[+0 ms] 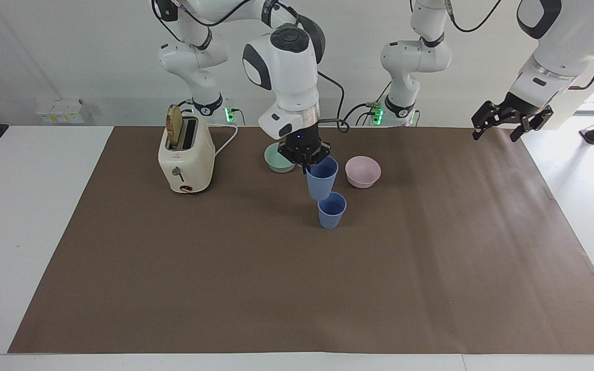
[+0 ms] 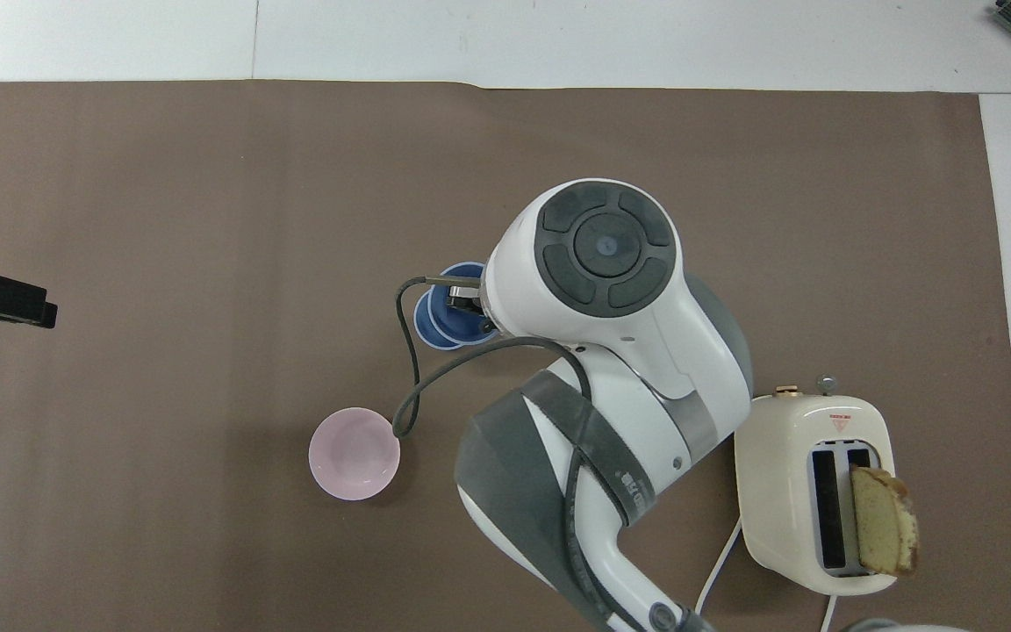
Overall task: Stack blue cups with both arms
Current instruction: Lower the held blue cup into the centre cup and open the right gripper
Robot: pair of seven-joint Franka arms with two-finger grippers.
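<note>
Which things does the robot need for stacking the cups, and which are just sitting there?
Needed:
- held cup, in the right gripper
- standing cup
- left gripper, waiting

Just sitting:
- green bowl
- pink bowl
- toaster
</note>
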